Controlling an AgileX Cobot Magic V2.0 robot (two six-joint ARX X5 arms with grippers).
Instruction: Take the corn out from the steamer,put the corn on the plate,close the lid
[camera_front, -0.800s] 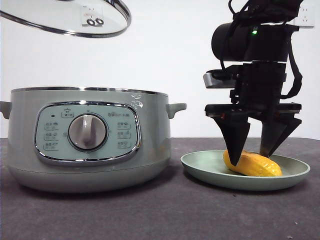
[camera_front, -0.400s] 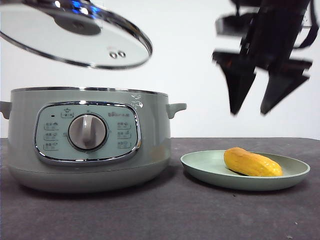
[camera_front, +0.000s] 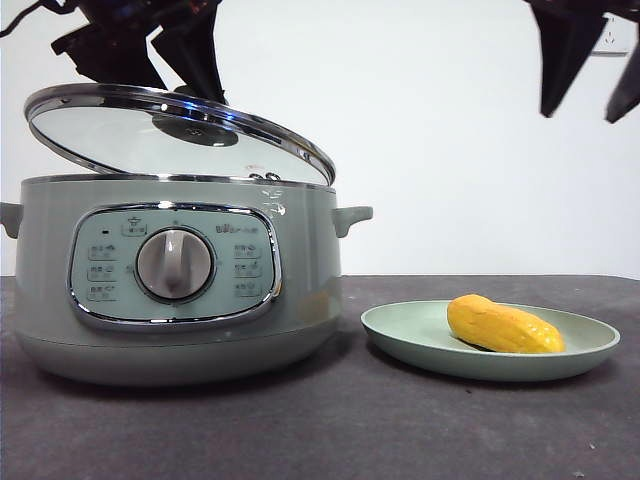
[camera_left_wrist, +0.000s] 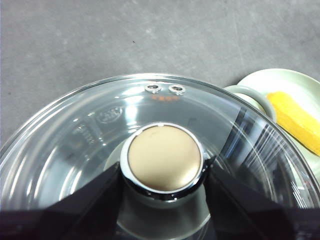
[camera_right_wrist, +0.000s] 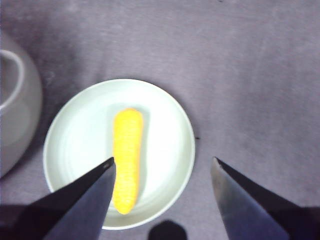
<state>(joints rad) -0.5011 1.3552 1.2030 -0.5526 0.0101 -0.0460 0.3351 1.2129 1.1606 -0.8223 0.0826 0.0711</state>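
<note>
While the corn (camera_front: 504, 325) lies on its side in the plate (camera_front: 400, 335) at the lower right of the front view, the step in hand is the last one: closing the lid (camera_front: 120, 140). That lid sits tilted over the steamer (camera_front: 300, 290) in the upper left of the frame, its right edge at or touching the chrome rim and its left edge raised clear of it. The left end effector (camera_left_wrist: 162, 175) is clamped on the lid's knob (camera_left_wrist: 164, 156), one black jaw on each side, as the left wrist view shows through the glass around it.

The right end effector (camera_right_wrist: 162, 167) hangs high in the upper right corner of the front view, jaws spread apart and holding nothing; its wrist view looks straight down on the plate and the corn, well above both.

By these pictures, the corn is delivered and only the seating of the lid is left. The next move seems to call for levelling the lid and lowering its raised side until the chrome band sits evenly on the rim all round, then letting go of the knob.

As for contents, the plate holds the one cob and nothing else. Whether anything is inside the steamer cannot be told; the glass shows only reflections. Steamer and plate stand beside each other on the dark worktop (camera_front: 320, 430), not touching.
</note>
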